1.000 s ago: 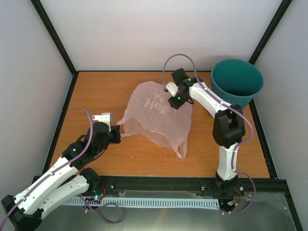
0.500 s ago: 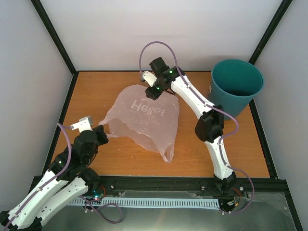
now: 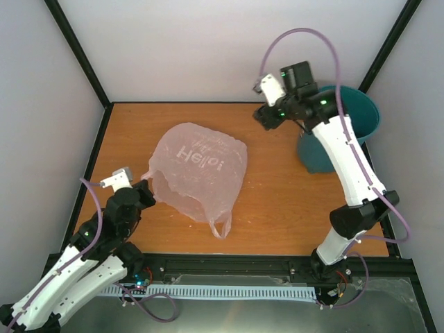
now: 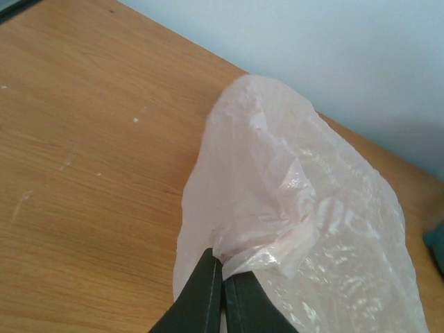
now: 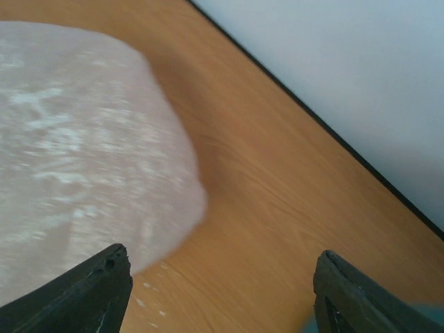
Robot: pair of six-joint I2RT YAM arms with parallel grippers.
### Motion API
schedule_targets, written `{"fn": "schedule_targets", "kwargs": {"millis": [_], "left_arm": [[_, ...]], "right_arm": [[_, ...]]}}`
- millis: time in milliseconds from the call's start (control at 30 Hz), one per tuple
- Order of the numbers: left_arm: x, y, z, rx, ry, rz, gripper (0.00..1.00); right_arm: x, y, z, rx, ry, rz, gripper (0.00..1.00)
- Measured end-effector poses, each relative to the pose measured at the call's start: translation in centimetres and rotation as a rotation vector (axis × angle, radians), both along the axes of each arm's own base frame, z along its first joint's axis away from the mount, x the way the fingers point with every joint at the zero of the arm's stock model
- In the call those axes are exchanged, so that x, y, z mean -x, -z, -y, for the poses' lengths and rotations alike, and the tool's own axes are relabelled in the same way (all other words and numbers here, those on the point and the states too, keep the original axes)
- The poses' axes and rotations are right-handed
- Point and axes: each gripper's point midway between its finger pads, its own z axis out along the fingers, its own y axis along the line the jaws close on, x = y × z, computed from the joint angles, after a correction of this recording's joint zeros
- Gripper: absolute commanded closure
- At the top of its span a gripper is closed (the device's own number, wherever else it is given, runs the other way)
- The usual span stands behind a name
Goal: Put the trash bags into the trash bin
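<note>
The pale-pink trash bag (image 3: 196, 170) with white lettering lies spread on the wooden table left of centre, one loop handle trailing toward the front. My left gripper (image 3: 144, 188) is shut on the bag's left edge; in the left wrist view the closed fingers (image 4: 222, 270) pinch a fold of the bag (image 4: 291, 208). The teal trash bin (image 3: 361, 114) stands at the back right, partly behind my right arm. My right gripper (image 3: 262, 118) is open and empty, raised above the table between bag and bin. In the right wrist view the bag (image 5: 83, 139) is blurred at left.
The table (image 3: 277, 208) is boxed in by white walls with black frame posts. A black rail (image 3: 236, 267) runs along the near edge by the arm bases.
My right gripper let go of the bag's top edge, opened, and swung up and right toward the bin. The bag settled lower and shifted slightly left. The left arm moved left and slightly up.
</note>
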Motion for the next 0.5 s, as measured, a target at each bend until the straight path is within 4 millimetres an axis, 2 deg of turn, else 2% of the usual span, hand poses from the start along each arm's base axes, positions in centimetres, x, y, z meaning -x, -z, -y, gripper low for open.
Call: {"fn": "schedule_targets", "kwargs": {"millis": [67, 133, 200, 267, 367, 500], "left_arm": [[-0.4, 0.3, 1.0, -0.013, 0.046, -0.008, 0.99], [-0.7, 0.7, 1.8, -0.03, 0.081, -0.021, 0.99], [-0.9, 1.0, 2.4, -0.041, 0.106, -0.028, 0.99], [-1.0, 1.0, 2.8, -0.043, 0.127, -0.026, 0.99], [-1.0, 1.0, 3.1, -0.046, 0.145, -0.022, 0.99], [-1.0, 0.7, 3.3, -0.041, 0.161, -0.007, 0.99]], "right_arm": [[-1.1, -0.6, 3.3, 0.015, 0.082, 0.019, 0.25], [-2.3, -0.5, 7.2, 0.04, 0.175, 0.014, 0.24], [-3.0, 0.2, 10.3, 0.067, 0.24, -0.005, 0.23], [-3.2, 1.7, 13.3, 0.101, 0.299, -0.05, 0.23], [-2.8, 4.6, 15.7, 0.144, 0.336, -0.126, 0.24], [-1.8, 7.8, 16.3, 0.201, 0.324, -0.209, 0.28]]}}
